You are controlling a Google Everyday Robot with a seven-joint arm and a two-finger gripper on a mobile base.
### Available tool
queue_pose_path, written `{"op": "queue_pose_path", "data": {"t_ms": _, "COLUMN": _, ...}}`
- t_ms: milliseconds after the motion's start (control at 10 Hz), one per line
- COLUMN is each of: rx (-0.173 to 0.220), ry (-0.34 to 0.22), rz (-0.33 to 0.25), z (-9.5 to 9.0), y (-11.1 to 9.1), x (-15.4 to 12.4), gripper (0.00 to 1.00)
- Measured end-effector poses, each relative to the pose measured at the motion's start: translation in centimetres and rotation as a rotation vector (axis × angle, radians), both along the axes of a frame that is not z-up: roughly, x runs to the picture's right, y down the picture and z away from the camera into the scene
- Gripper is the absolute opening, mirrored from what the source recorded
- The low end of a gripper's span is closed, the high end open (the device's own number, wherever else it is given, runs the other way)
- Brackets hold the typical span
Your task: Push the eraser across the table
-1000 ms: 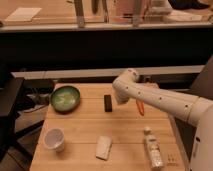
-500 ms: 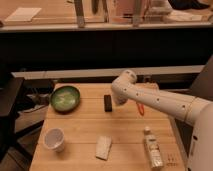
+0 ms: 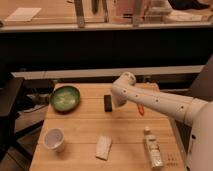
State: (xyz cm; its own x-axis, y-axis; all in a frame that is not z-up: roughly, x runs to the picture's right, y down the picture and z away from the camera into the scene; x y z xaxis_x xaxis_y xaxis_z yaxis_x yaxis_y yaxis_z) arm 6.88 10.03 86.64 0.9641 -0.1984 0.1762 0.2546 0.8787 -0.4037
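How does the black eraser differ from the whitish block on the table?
The eraser is black and lies toward the far side, beside the gripper; the whitish block is pale, wider, and lies near the front edge. Both are flat oblongs on the table.

The white arm stretched leftward from the near right, bent at a rounded joint, its gripper pointing downward around the far middle.

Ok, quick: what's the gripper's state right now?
The gripper: open or shut cannot be told; it sits low beside the small black bar-shaped eraser on the light wooden plank table.
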Motion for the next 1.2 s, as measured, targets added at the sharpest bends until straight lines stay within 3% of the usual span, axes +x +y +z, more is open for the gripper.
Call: {"op": "queue_pose_path", "data": {"t_ms": 1200, "rx": -0.012, "ry": -0.023, "rz": -0.024, "z": 1.5, "y": 1.6, "x": -0.2, "gripper": 0.00}}
